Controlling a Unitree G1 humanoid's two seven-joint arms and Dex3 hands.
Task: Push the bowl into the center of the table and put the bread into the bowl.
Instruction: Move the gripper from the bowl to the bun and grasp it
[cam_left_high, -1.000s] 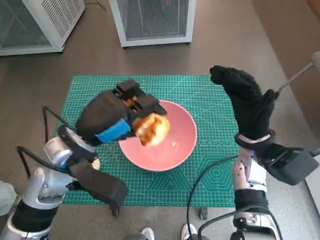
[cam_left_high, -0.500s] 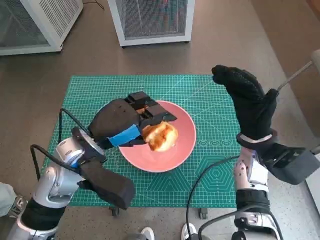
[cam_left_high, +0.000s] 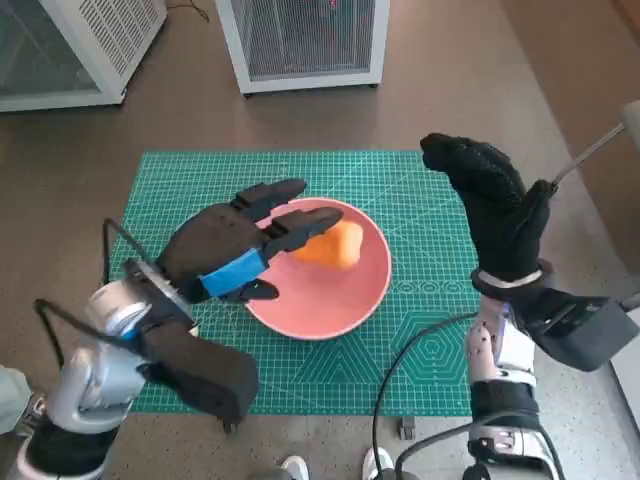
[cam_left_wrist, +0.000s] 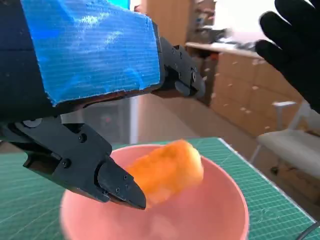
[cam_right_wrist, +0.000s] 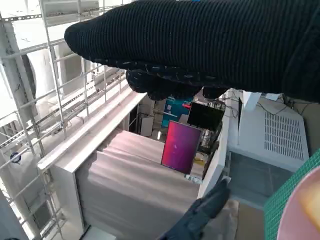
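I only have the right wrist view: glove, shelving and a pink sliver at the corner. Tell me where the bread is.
Observer: The bread lies inside the pink bowl, toward its far side.
Operator: Report the left hand.
Observer: The left hand hangs over the bowl's left rim with its fingers stretched out and spread above the bread, not closed round it.
Operator: Give me the bowl's place on the table.
Observer: It sits near the middle of the green cutting mat.
Operator: Confirm my right hand is out of the way.
Observer: The right hand is raised over the mat's right part, apart from the bowl and holding nothing.
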